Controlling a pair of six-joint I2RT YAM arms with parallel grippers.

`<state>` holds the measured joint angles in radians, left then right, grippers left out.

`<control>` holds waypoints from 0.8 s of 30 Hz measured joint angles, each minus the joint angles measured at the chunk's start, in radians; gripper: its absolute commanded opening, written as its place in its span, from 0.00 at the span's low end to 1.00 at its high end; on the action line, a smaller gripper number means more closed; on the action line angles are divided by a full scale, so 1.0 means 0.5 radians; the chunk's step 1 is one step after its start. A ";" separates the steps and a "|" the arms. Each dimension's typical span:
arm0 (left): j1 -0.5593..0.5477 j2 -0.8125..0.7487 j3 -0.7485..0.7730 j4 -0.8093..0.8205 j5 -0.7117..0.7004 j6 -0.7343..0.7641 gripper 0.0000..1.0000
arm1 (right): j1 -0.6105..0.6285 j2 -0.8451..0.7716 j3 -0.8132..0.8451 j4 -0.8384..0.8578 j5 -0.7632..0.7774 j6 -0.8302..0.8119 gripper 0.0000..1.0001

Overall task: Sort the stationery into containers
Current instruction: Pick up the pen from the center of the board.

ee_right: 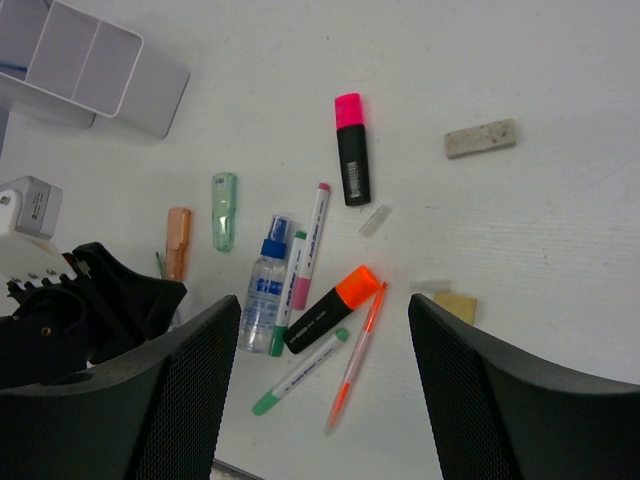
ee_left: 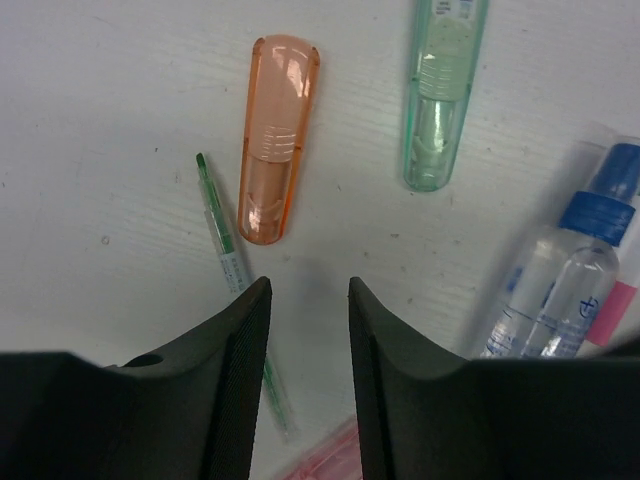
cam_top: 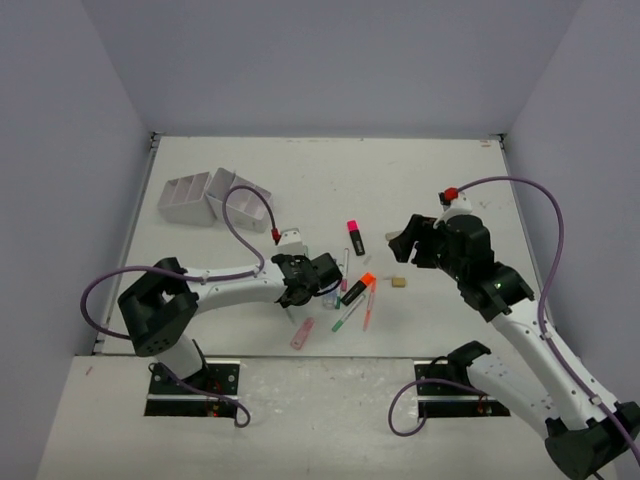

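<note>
The stationery lies scattered mid-table: a pink highlighter (ee_right: pixel 350 150), an orange highlighter (ee_right: pixel 330 310), a blue-capped bottle (ee_right: pixel 265 285), thin pens and markers, and tan erasers (ee_right: pixel 480 138). My left gripper (ee_left: pixel 308 285) hovers low over the cluster's left side, its jaws narrowly apart over bare table with nothing between them. Just ahead of it lie an orange clear case (ee_left: pixel 275 140), a green clear case (ee_left: pixel 440 100) and a thin green pen (ee_left: pixel 225 250). My right gripper (ee_right: pixel 323 300) hangs higher, wide open and empty, right of the cluster (cam_top: pixel 400 247). The white containers (cam_top: pixel 215 200) stand at the far left.
A pink clear item (cam_top: pixel 302 333) lies near the front edge, below the left gripper. A small yellow eraser (cam_top: pixel 399 283) sits right of the cluster. The left arm's purple cable (cam_top: pixel 240 215) loops over the containers. Grey walls enclose the table.
</note>
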<state>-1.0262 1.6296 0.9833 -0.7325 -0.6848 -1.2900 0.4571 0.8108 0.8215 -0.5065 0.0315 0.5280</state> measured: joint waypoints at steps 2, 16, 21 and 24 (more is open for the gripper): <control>0.029 0.029 -0.010 0.002 0.000 -0.040 0.37 | 0.000 -0.001 -0.010 0.005 -0.007 -0.003 0.70; 0.098 -0.017 -0.284 0.111 0.007 -0.175 0.26 | 0.000 0.061 -0.026 0.033 -0.062 -0.024 0.68; 0.098 -0.050 -0.334 0.194 0.007 -0.176 0.18 | 0.000 0.065 -0.027 0.041 -0.096 -0.027 0.67; 0.098 -0.094 -0.390 0.239 0.000 -0.194 0.08 | 0.000 0.063 -0.027 0.041 -0.098 -0.030 0.67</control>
<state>-0.9771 1.5825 0.7883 -0.6132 -0.6847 -1.3870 0.4572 0.8423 0.8082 -0.4858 -0.0174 0.5130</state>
